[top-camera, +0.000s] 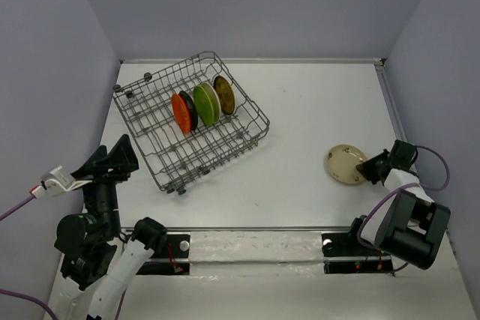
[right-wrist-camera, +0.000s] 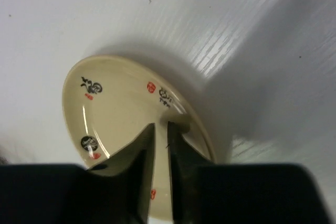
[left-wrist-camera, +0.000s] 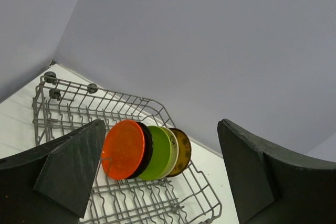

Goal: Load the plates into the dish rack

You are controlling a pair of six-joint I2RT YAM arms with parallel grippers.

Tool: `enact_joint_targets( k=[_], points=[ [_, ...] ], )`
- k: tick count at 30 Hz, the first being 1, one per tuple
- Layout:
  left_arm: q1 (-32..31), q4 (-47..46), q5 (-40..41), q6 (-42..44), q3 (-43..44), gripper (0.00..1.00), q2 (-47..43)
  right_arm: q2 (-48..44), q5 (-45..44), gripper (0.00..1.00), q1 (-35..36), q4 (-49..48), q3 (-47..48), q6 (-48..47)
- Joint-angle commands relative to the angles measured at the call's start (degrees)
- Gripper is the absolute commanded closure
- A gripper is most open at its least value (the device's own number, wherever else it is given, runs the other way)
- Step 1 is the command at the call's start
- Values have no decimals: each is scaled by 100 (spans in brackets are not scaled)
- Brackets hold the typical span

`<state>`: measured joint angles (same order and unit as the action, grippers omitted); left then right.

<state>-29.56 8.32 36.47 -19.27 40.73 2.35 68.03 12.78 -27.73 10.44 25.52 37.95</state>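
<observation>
Right tool (right-wrist-camera: 161, 132) pinched nearly shut on the rim of the cream plate (right-wrist-camera: 121, 103). Left tool (left-wrist-camera: 161, 129) spread wide, empty; dish rack (left-wrist-camera: 105, 93) ahead.

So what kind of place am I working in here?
Probably a lab test booth, not a kitchen: plain lavender walls box in a white table holding a wire dish rack and plates.

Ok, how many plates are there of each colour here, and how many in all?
orange plate: 1, in the dish rack
black plate: 1, in the rack
lime green plate: 1, in the rack
brown-yellow patterned plate: 1, in the rack
cream plates: 2, one on the table, one in the rack
total: 6 plates
</observation>
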Motion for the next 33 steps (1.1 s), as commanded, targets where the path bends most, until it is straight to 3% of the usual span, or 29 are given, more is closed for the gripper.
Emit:
enact_joint_targets(
  k=[1, 5, 7, 12, 17, 21, 24, 29, 33],
  points=[
    [-6, -313, 80, 98, -39, 1, 108, 53, 330, 89, -22, -288, -205, 106],
    [21, -322, 53, 99, -39, 1, 178, -341, 86, 76, -22, -26, -179, -33],
    [29, -331, 27, 90, -39, 1, 204, -570, -2, 63, -22, 72, -109, -121],
    [56, -331, -8, 81, -39, 1, 213, -1414, -678, 51, -22, 493, -3, -8],
    [56, -322, -8, 81, -48, 1, 178, -1363, -1241, 46, -22, 924, 172, 168],
    [56, -322, -35, 90, -48, 1, 152, -1284, -1340, 26, -22, 1004, 225, 160],
    [38, -331, -35, 90, -48, 1, 125, -872, -787, 26, -75, 873, 261, -77],
    [21, -322, -26, 90, -48, 1, 108, -89, 233, 40, -75, 294, -29, -8],
    [12, -322, -17, 90, -48, 1, 134, 237, 884, 70, -75, -872, -538, 554]
  ],
)
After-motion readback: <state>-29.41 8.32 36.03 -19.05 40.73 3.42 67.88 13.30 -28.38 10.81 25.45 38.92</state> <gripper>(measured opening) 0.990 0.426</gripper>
